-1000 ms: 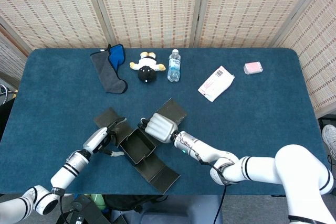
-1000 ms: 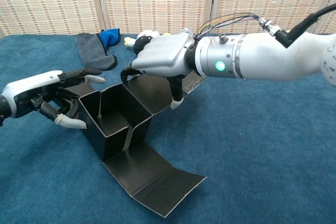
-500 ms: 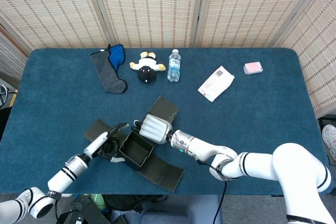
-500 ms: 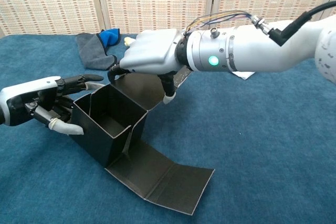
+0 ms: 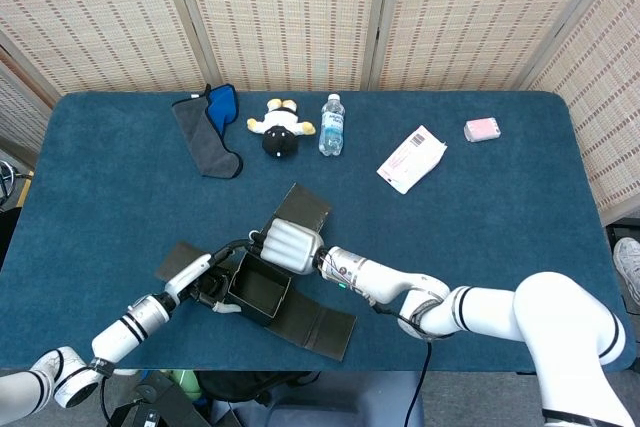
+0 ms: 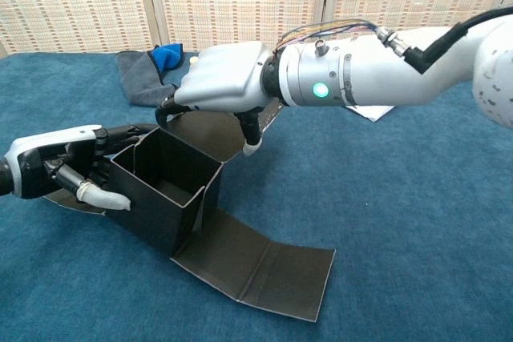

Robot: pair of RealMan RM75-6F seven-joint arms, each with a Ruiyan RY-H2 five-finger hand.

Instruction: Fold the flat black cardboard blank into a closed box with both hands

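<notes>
Black box [image 6: 164,186]: chest view shows left hand [image 6: 60,170] fingers gripping its wall, right hand [image 6: 224,90] fingers at its rear flap.

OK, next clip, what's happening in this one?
A two-armed robot is folding a black cardboard box on a blue table. The walls already stand up as an open-topped box, with one long flap lying flat toward the near edge and another behind it. The left hand braces the box's left wall from outside, while the right hand reaches over the back edge, fingers curled down at the rear flap. The box is not closed yet. A water bottle and a plush toy sit further back, untouched.
</notes>
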